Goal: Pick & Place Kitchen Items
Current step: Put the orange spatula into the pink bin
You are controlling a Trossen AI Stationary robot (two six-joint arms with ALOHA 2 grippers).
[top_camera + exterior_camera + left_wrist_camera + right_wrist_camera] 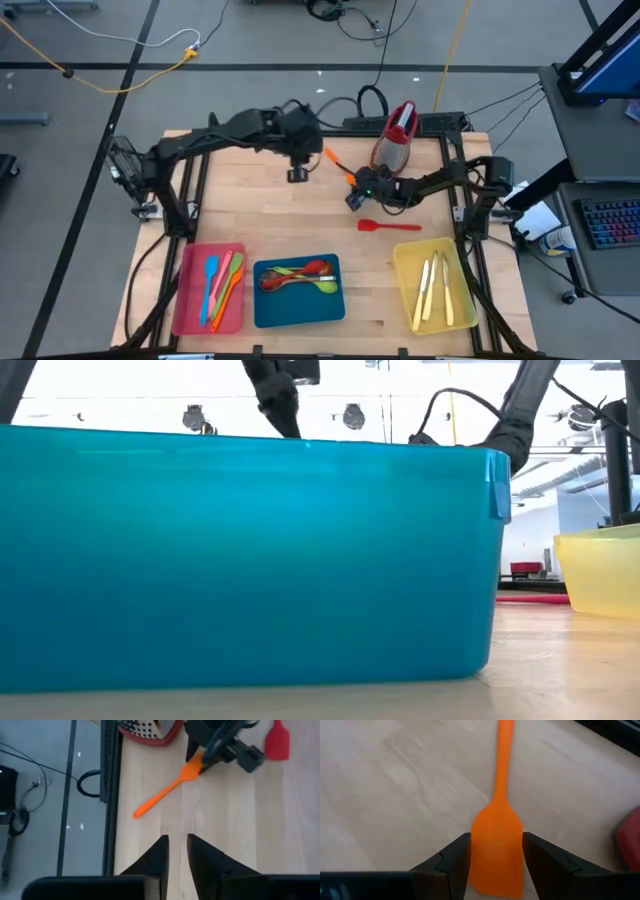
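On the left of the desk [250,200] the red tray [190,300] is sitting at about 7 o'clock. It is holding a blue spatula [210,285], a pink one, a green one and an orange one, lying side by side.

The left hand [297,172] is hanging over the desk at about 11 o'clock. Its two fingers [157,855] are close together with only a thin gap between them, and nothing is sitting in that gap.

The blue tray [298,310] is sitting at 6 o'clock. Red and green spoons [300,277] are lying in a heap inside it. In the low view its blue wall is filling most of the picture.

The orange spatula [337,162] is lying flat on the desk at about 12 o'clock, with its thin handle pointing toward the far edge.

The right hand [357,196] is sitting low over the wide end of that orange spatula. Its fingers [452,857] are standing apart, one on each side of the orange blade, and I cannot tell if they are touching it.

A red spatula [388,226] is lying on the bare desk just near the right hand, at about 3 o'clock.

The metal grater [396,138] with the red top is standing at about 1 o'clock.

The yellow tray [405,290] is sitting at 5 o'clock with cream knives [432,288] lying inside.
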